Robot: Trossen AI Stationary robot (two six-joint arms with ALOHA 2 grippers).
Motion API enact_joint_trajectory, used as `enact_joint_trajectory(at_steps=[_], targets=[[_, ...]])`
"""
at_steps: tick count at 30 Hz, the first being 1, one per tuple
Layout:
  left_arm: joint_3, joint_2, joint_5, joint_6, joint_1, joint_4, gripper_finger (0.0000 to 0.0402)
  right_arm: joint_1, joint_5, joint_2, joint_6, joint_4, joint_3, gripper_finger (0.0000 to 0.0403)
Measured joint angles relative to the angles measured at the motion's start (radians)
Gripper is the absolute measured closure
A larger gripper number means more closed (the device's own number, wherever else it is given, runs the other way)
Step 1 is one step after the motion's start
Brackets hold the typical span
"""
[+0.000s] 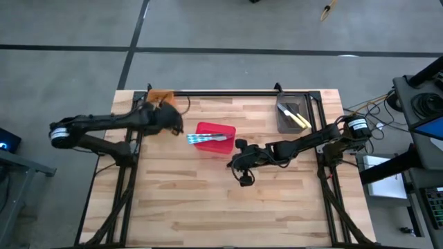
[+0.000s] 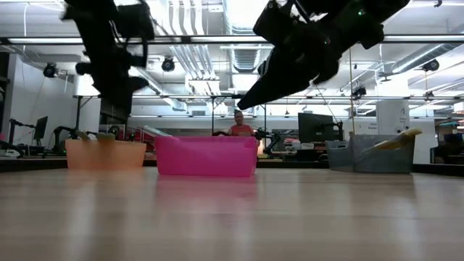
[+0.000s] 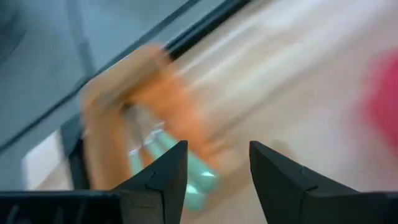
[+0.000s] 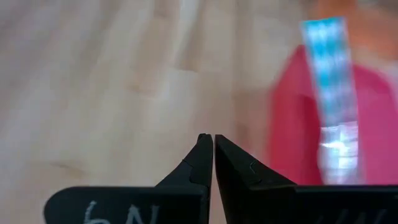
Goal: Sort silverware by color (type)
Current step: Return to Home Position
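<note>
I judge sorting done: all silverware [image 1: 208, 139] binned. Left jaws, ten o'clock by orange bin [image 1: 163, 95], gape empty; right jaws closed, empty.

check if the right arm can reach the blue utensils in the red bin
Probably yes: the red bin is open-topped, its blue utensils exposed, the right arm hangs close by, nothing between.

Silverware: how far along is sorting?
Looks finished: green handles in the orange bin, blue ones in the red bin, yellow ones in the grey bin. Nothing held: left jaws open by the orange bin, right jaws shut near the red bin. No loose pieces show.
</note>
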Motion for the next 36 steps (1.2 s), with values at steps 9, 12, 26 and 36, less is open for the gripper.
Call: enact_joint_trajectory(at_steps=[9,12,26,36], targets=[[-0.139,-0.200,0.070,0.311,-0.556,0.422,0.0254,-0.047,-0.002,0.000,0.007,-0.046,-0.001,0.0394],[-0.236,-0.257,0.072,0.371,-0.686,0.667,0.0266,-0.082,-0.127,-0.010,0.007,-0.045,-0.005,0.0394],[-0.491,-0.412,0.295,0.535,-0.534,1.062,0.0397,-0.169,-0.171,-0.154,-0.028,0.008,-0.126,0.0394],[-0.500,-0.571,0.599,0.599,-0.314,0.952,0.0400,-0.174,-0.171,-0.317,-0.004,0.040,-0.188,0.0394]])
